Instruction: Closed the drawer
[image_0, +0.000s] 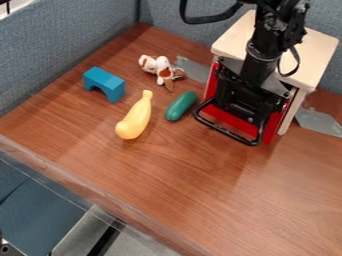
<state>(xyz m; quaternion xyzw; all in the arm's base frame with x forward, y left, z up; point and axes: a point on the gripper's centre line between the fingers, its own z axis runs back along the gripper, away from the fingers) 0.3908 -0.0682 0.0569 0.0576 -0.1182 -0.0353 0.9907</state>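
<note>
The black gripper (250, 102) hangs in front of the small wooden cabinet (318, 52), at the upper right of the camera view. It covers much of the red drawer front (226, 119). A black bar handle (230, 133) stands out from that front, low down and just below the gripper. Whether a slight gap remains between the red front and the cabinet's front edges is hard to tell behind the gripper. Contact between gripper and drawer cannot be made out.
Left of the cabinet lie a green toy vegetable (180, 106), a yellow toy (135, 117), a small brown-and-white plush (161, 68) and a blue arch block (105, 84). Grey tape (319, 122) is beside the cabinet. Blue-grey partitions (73, 37) border the table (200, 185).
</note>
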